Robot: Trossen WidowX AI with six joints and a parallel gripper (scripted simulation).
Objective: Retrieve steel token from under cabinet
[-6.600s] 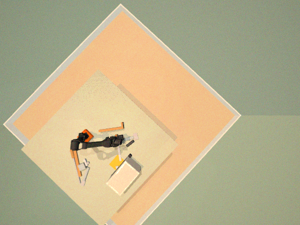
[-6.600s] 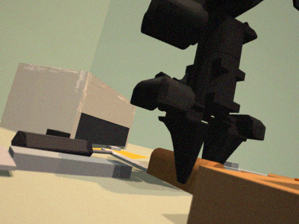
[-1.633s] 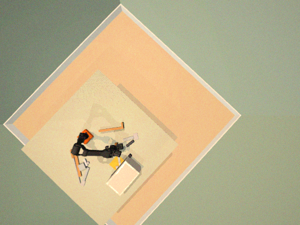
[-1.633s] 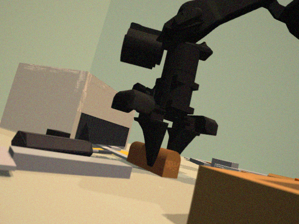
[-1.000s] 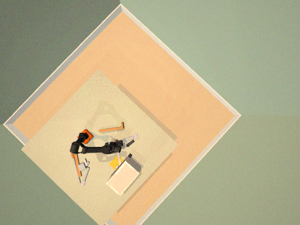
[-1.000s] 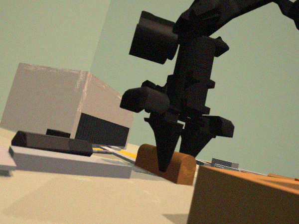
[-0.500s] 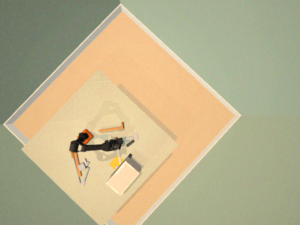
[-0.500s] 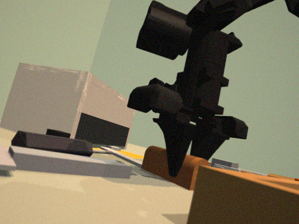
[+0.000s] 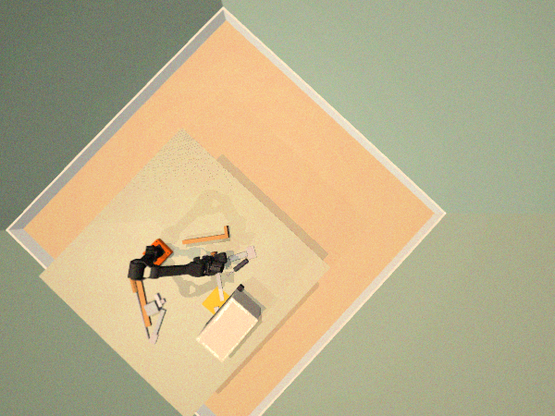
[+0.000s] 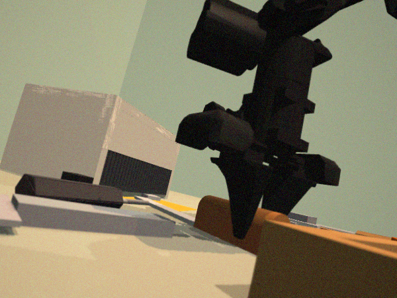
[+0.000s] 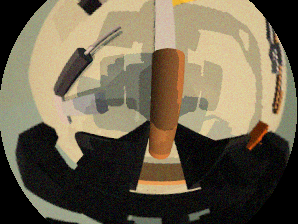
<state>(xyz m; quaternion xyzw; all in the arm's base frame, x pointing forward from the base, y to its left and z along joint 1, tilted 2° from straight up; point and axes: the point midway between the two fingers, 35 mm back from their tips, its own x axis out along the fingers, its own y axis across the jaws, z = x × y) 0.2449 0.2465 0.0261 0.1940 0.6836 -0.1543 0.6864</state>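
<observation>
My gripper (image 9: pixel 217 264) (image 10: pixel 261 215) (image 11: pixel 161 124) is shut on the brown handle (image 10: pixel 212 212) (image 11: pixel 167 85) of a tool, low over the table. The tool's long pale blade (image 9: pixel 220 287) (image 10: pixel 175 213) (image 11: pixel 165 25) points toward the cabinet (image 9: pixel 228 328) (image 10: pixel 59 129) and reaches over the yellow marked area (image 9: pixel 209 302) (image 10: pixel 176 206). A small pale flat piece (image 9: pixel 216 309) (image 10: pixel 149 196) lies on the yellow by the cabinet front; I cannot tell whether it is the token or part of the tool. The vent slots (image 10: pixel 135 172) look dark, with no token visible through them.
A dark-handled tool (image 9: pixel 240 264) (image 10: pixel 69 192) (image 11: pixel 74 70) lies beside a grey bar (image 10: pixel 92 215). A black block (image 9: pixel 240 287) (image 10: pixel 77 177) (image 11: pixel 90 6) is at the cabinet's corner. An orange L-shaped bar (image 9: pixel 205 238) (image 10: pixel 314 258) and, near the base, another orange bar (image 9: pixel 143 302) lie on the table.
</observation>
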